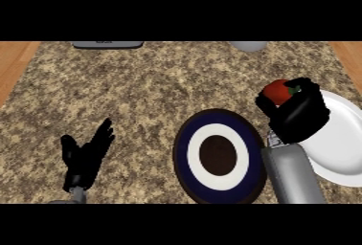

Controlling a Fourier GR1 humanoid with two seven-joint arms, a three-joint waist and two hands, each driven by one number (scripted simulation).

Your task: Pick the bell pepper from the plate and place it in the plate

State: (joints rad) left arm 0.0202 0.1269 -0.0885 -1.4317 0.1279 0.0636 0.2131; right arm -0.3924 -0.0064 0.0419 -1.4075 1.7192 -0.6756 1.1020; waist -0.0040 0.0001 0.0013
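holding one bell pepper (pixel 278 91): right hand (pixel 300 117); left hand (pixel 84 155) open; two plates.

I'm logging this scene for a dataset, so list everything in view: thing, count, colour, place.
bell pepper: one, red with a green stem, held above the counter at the white plate's left edge
white plate: one, white, right side, partly cut off by the edge
dark plate: one, navy rim, white ring, dark brown centre, lower middle
grey object: one, grey, far edge at left, cut off
pale round object: one, light grey, far edge at right, cut off
counter: one, speckled beige-brown, wood strips on both sides
left hand: black, open, resting lower left
right hand: black, grey forearm, curled round the bell pepper
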